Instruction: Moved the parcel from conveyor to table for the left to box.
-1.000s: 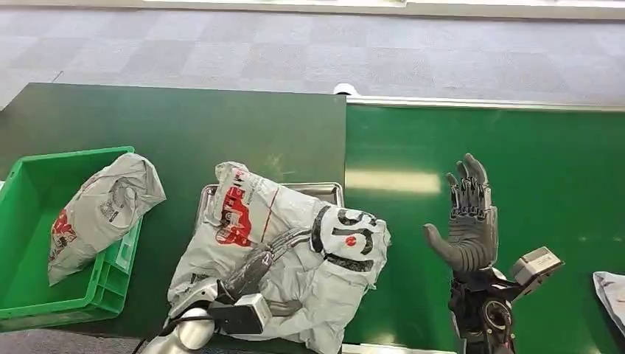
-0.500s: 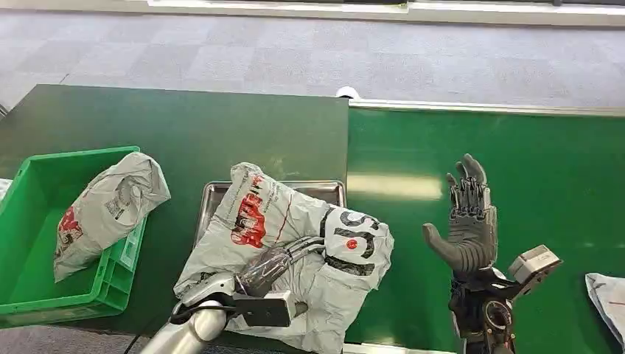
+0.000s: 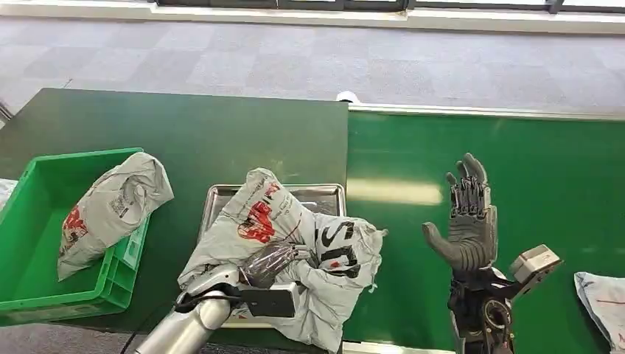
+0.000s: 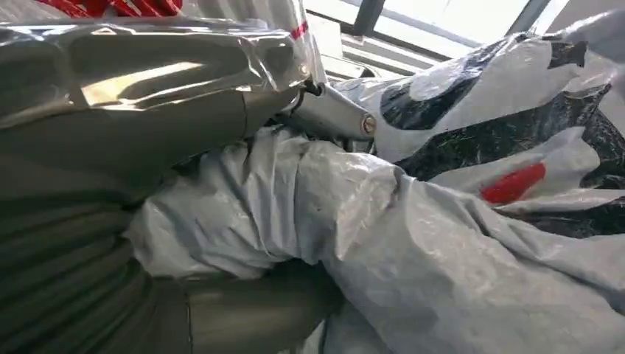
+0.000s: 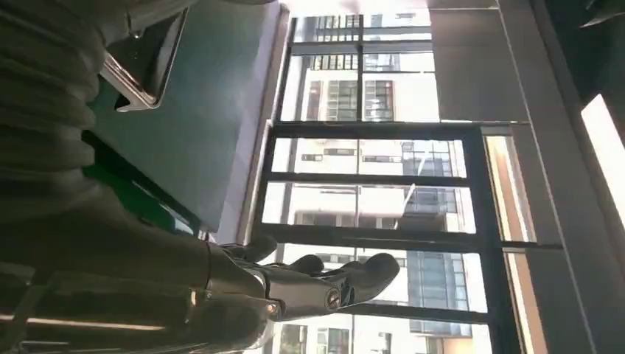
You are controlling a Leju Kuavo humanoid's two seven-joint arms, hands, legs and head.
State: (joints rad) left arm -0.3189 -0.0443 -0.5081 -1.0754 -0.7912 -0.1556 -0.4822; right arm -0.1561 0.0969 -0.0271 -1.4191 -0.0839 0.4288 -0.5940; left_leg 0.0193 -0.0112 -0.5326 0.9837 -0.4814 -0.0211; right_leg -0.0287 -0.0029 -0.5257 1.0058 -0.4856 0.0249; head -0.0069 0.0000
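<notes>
The parcel is a crumpled grey plastic bag with red and black print, lying over a metal tray on the dark table. My left hand grips a bunched fold at its near side, fingers closed on the plastic. In the left wrist view the parcel bulges over my left hand, and a finger and the thumb show, pinching the plastic. My right hand stands upright and open above the green conveyor, holding nothing. In the right wrist view the right hand has its fingers stretched out.
A green bin at the table's left holds another grey parcel leaning on its rim. A further parcel lies on the conveyor at the far right. The tray's corner shows in the right wrist view.
My left hand has bunched the parcel tighter and drawn it up, so its printed top now stands higher and narrower. The right hand has not moved. The camera shifted slightly.
</notes>
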